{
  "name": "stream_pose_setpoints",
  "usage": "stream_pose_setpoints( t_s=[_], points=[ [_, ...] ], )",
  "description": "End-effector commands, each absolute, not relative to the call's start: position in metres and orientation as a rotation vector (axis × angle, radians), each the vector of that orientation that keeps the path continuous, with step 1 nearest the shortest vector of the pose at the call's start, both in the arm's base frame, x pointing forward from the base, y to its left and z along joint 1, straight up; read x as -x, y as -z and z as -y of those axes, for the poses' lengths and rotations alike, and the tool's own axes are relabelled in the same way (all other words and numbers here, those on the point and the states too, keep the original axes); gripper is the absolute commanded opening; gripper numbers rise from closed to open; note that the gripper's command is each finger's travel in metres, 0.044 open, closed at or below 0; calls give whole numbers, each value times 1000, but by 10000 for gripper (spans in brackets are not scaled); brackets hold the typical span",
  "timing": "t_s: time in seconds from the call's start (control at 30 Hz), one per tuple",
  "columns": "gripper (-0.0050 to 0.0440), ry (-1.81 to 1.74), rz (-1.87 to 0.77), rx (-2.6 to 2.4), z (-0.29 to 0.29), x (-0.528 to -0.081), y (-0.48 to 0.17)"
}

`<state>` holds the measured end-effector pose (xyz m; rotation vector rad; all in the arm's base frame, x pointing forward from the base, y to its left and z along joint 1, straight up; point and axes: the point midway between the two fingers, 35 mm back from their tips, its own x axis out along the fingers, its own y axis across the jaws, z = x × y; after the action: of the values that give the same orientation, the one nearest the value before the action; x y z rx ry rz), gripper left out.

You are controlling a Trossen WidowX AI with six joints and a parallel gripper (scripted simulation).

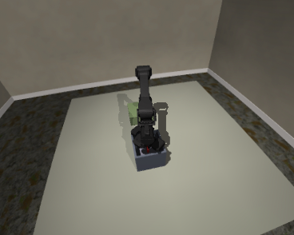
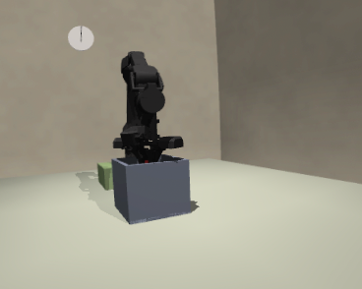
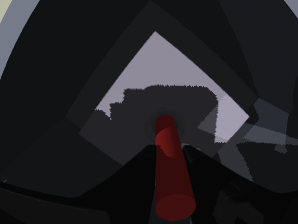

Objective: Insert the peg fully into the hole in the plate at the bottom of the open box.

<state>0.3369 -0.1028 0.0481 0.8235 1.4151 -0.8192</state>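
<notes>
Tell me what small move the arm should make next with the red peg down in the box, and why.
Probably ease straight down a little more before releasing. The gripper is shut on the red peg, whose far tip meets the dark spot on the pale plate at the bottom of the grey box, but most of the peg's length shows above it, so it does not look fully seated.
</notes>
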Motion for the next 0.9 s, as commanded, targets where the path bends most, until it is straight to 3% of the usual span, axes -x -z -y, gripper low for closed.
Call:
stream_pose_setpoints(
  t_s=[0.0, 0.87],
  points=[
    [0, 813, -1420, -820, 102, -337, -44],
    [0, 813, -1420, -820, 102, -337, -19]
  ],
)
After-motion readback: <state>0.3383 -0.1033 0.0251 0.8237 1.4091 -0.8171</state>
